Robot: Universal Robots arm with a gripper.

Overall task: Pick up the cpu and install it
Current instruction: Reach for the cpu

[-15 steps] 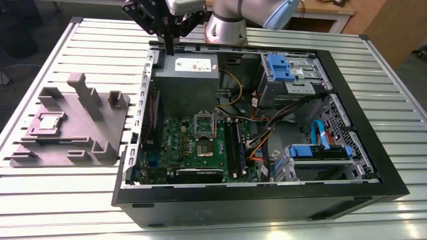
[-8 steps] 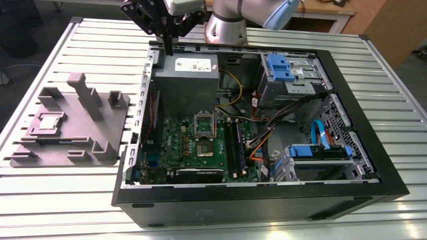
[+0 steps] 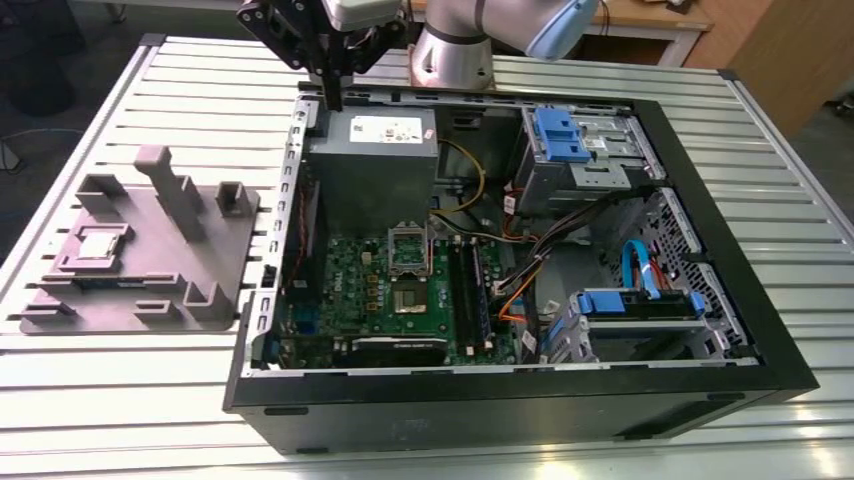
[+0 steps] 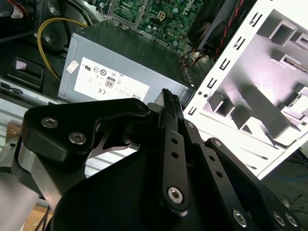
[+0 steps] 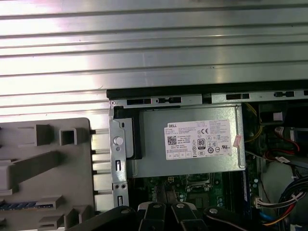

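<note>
The cpu [image 3: 102, 243], a small pale square chip, lies flat in a recess of the grey plastic tray [image 3: 134, 300] on the exterior view's left, outside the computer case. My gripper [image 3: 330, 92] hangs well away from it, above the case's back left corner, next to the grey power supply [image 3: 374, 165]. Its black fingers point down, pressed together with nothing between them. In the second wrist view the gripper [image 4: 166, 95] hangs above the power supply [image 4: 110, 72]. The green motherboard [image 3: 400, 290] lies in the case floor, its socket [image 3: 408, 298] uncovered below a raised metal frame.
The open black case [image 3: 694, 180] fills the middle of the slatted metal table [image 3: 160, 80]. Blue drive brackets [image 3: 561, 135], cables and a lower drive cage [image 3: 641, 305] crowd the exterior view's right. Upright posts [image 3: 167, 185] rise from the tray. The first wrist view shows the case's rear wall [image 5: 159, 101].
</note>
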